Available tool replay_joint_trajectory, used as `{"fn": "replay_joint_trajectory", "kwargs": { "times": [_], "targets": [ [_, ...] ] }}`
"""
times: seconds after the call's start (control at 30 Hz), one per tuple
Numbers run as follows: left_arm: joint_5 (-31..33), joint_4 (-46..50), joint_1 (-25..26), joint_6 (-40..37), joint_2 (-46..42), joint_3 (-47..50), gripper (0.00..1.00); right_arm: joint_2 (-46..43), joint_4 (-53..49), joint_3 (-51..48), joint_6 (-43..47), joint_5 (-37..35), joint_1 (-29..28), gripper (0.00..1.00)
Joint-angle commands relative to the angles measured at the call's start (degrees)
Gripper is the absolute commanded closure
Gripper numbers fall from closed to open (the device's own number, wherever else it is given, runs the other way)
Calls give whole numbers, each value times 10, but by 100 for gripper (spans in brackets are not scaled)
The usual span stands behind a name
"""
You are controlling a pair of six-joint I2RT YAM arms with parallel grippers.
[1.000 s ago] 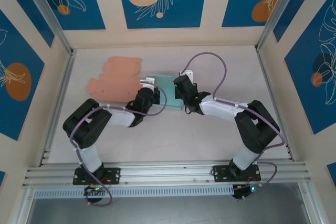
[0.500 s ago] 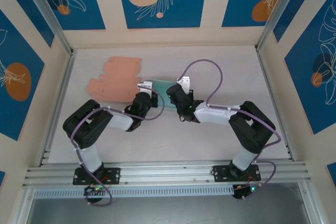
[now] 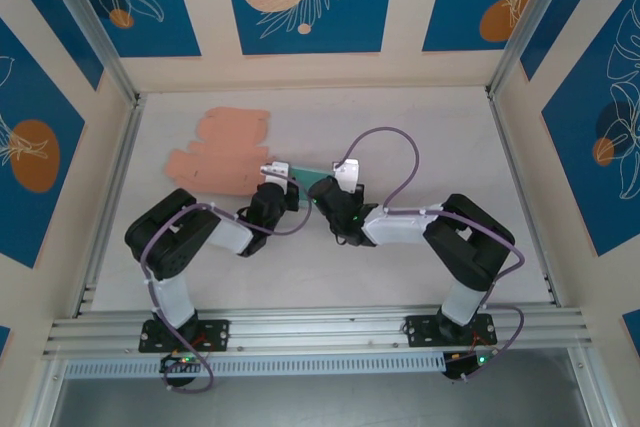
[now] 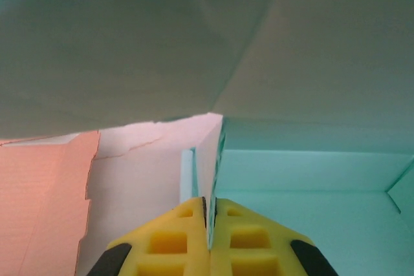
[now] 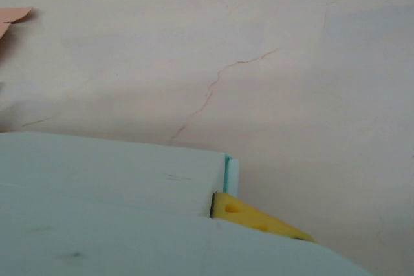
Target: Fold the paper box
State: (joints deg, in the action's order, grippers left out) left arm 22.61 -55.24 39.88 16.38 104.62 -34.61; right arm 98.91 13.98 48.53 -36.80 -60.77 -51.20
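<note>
The teal paper box (image 3: 306, 174) sits mid-table between both grippers, partly folded and seen from above. My left gripper (image 3: 284, 191) is at its left side. In the left wrist view the yellow fingers (image 4: 169, 244) are shut on a thin upright teal wall (image 4: 212, 179), with the box's inside (image 4: 310, 192) to the right and a pale panel (image 4: 194, 37) arching overhead. My right gripper (image 3: 320, 193) holds the box's right side. In the right wrist view a pale teal panel (image 5: 110, 211) covers most of the gripper (image 5: 218, 206), and one yellow finger (image 5: 259, 219) shows beneath it.
A flat salmon cardboard blank (image 3: 220, 152) lies at the back left, just short of the box's left edge; it also shows in the left wrist view as cardboard (image 4: 39, 205). The cream tabletop (image 5: 272, 63) stretches beyond the box. Patterned walls and metal rails enclose the table.
Both grippers have drawn closer together and toward the near side. The right gripper has swung left. The teal box looks narrower from above, its panels lifted.
</note>
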Motion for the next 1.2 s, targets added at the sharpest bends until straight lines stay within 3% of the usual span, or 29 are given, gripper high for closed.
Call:
{"fn": "replay_joint_trajectory", "kwargs": {
  "times": [0.0,0.13,0.27,0.47,0.57,0.7,0.83,0.97,1.17],
  "targets": [
    [-46,14,15,0,22,19,100,31,-23,-37,-37,53,-23,99],
    [-46,-2,15,-4,21,39,100,28,2,-64,-33,31,-28,100],
    [-60,-12,15,-10,15,58,86,34,27,-79,-11,29,-29,100],
    [-62,19,15,15,-16,82,74,45,24,-84,-20,21,-29,100],
    [-77,29,14,25,-48,98,60,51,23,-82,-23,20,-28,100],
    [-82,65,14,48,-104,122,34,57,15,-74,-22,18,-28,100],
    [-83,105,14,73,-156,149,16,63,14,-69,-23,18,-26,100],
    [-83,160,14,103,-250,184,5,63,10,-68,-27,14,-25,100],
    [-28,345,13,157,-526,223,4,63,11,-71,-27,16,-27,100]
  ]
}}
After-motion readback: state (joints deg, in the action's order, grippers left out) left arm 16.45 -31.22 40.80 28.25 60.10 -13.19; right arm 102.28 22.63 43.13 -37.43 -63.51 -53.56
